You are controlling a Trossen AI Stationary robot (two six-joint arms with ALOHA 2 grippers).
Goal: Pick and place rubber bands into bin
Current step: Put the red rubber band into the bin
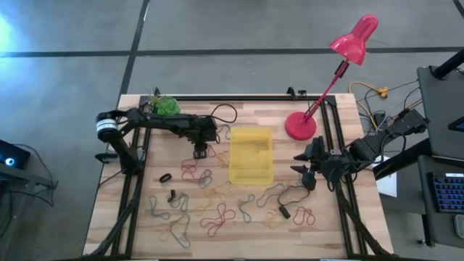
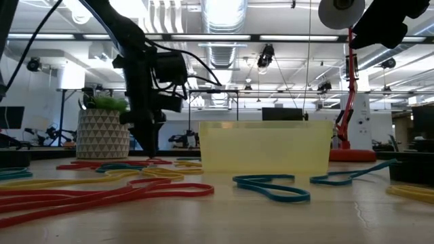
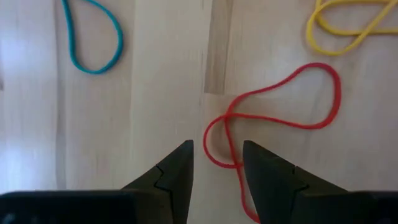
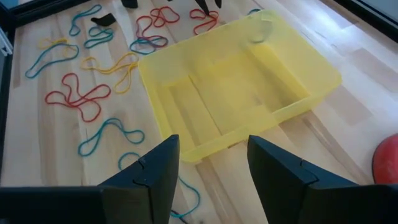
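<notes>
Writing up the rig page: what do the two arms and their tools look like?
Both arms are dark, jointed links with black cables looped alongside. The left arm carries a white band at its elbow. Left tool and right tool: two black, wedge-shaped fingers tapering to points.

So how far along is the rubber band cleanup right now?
Barely started: the bin looks empty. In hand: the left gripper, open, is down over a red band left of the bin. The right gripper is open with nothing between its fingers. Left: many rubber bands scattered on the table.
</notes>
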